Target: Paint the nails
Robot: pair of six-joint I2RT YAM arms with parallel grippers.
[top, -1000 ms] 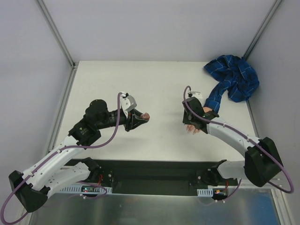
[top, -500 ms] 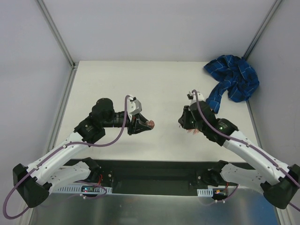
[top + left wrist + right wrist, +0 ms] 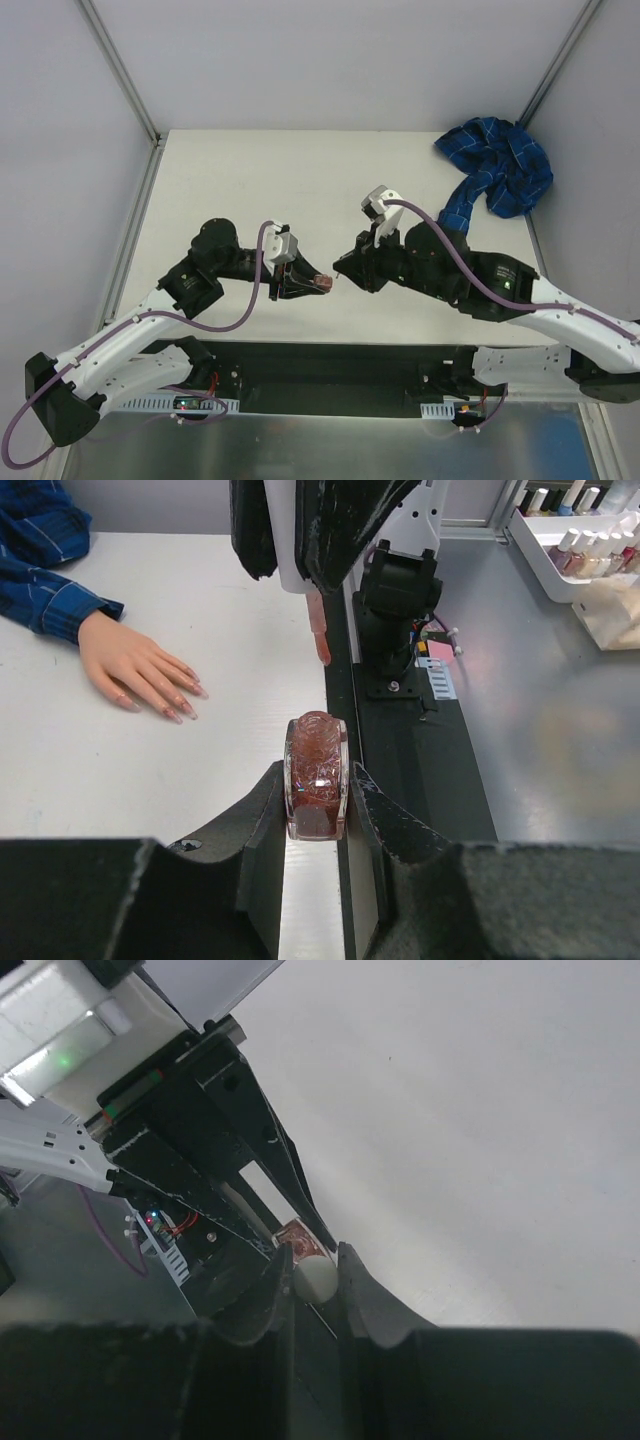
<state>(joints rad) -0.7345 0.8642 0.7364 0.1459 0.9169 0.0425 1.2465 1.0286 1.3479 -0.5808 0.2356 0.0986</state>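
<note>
Above the bench, the left hand grips the small polish bottle and the right hand pinches its white cap just beside it, while the nails, on the dummy fingers lying well apart, look bare, though painting seems under way.

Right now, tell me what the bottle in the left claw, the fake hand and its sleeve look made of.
Bottle: clear glass or hard plastic, glossy; it glints and reddish glitter shows through.
Fake hand: probably rubber or vinyl, flesh-toned, smooth and faintly shiny.
Sleeve: matte woven plaid cloth; it crumples in soft folds.
</note>
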